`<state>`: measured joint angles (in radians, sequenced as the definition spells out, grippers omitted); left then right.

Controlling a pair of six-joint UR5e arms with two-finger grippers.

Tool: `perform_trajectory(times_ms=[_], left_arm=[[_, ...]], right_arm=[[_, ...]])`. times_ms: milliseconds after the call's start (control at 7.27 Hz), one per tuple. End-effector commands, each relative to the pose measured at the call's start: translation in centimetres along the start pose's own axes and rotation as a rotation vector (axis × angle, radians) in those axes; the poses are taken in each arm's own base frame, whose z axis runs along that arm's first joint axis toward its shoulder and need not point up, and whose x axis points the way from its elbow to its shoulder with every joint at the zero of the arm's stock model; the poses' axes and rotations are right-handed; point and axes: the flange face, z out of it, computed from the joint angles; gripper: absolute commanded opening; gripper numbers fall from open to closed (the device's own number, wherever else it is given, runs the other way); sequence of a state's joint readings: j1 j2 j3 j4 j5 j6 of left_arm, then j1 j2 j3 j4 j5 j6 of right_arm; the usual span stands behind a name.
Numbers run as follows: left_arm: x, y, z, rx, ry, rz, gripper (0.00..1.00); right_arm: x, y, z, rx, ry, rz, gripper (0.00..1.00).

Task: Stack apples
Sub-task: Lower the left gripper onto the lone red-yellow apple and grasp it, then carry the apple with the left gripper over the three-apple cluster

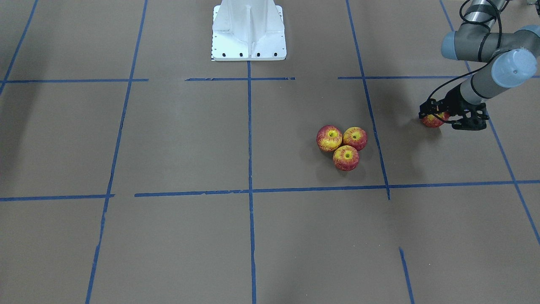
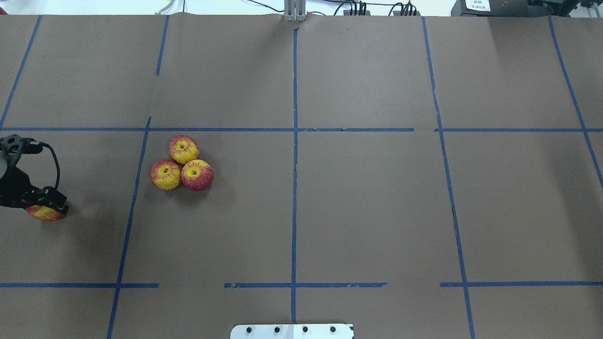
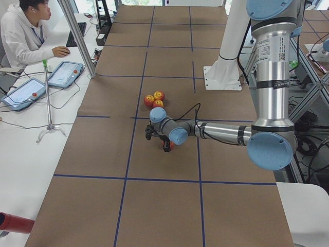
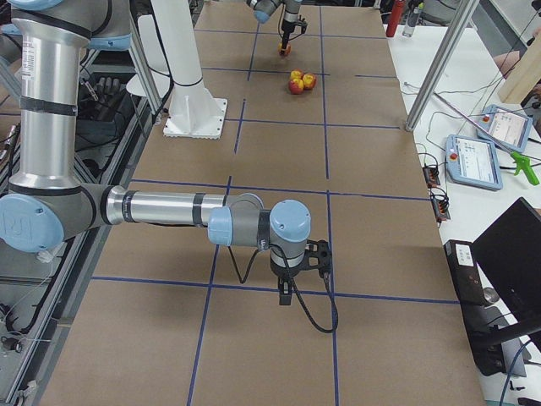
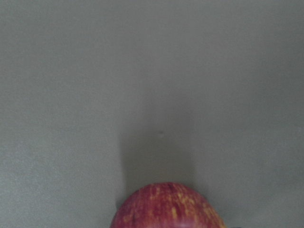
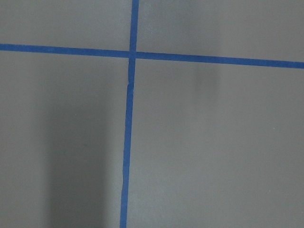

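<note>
**Top apple may roll off**

The left claw (image 1: 439,117) is starting to close on the 4th apple (image 1: 431,121), well apart from the 3 touching apples (image 1: 346,153). Their central hollow is shallow (round fruit): release off-centre and it rolls, scattering them. Right claw (image 4: 286,294): open and empty.

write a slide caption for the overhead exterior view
Three apples touch in a cluster; the left gripper has its jaws at a fourth apple, apart near the view's left edge.
</note>
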<state>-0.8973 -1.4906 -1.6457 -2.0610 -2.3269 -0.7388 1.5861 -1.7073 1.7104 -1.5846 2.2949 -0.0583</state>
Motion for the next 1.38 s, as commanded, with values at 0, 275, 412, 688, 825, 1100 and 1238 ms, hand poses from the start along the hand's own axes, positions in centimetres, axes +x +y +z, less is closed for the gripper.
perform_trajectory(times_ms=[0,275,412,688,825,1100,1238], left_arm=[[4.3,0.3,-4.0,0.058,0.056,0.017,0.00],[14.2,-3.0,-8.6,0.128,0.176,-0.125,0.00],[19.5,-5.7,-9.1,0.125,0.191,-0.158,0.00],[27.2,-7.2,-8.1,0.178,0.109,-0.189,0.00],[28.2,-7.6,-8.5,0.181,0.107,-0.190,0.00],[28.4,-7.4,-7.6,0.197,0.067,-0.198,0.00],[28.6,-7.4,-7.3,0.206,0.059,-0.195,0.00]], right_arm=[[0.0,0.0,0.0,0.000,0.000,0.000,1.00],[0.0,0.0,0.0,0.000,0.000,0.000,1.00],[0.0,0.0,0.0,0.000,0.000,0.000,1.00],[0.0,0.0,0.0,0.000,0.000,0.000,1.00],[0.0,0.0,0.0,0.000,0.000,0.000,1.00],[0.0,0.0,0.0,0.000,0.000,0.000,1.00],[0.0,0.0,0.0,0.000,0.000,0.000,1.00]])
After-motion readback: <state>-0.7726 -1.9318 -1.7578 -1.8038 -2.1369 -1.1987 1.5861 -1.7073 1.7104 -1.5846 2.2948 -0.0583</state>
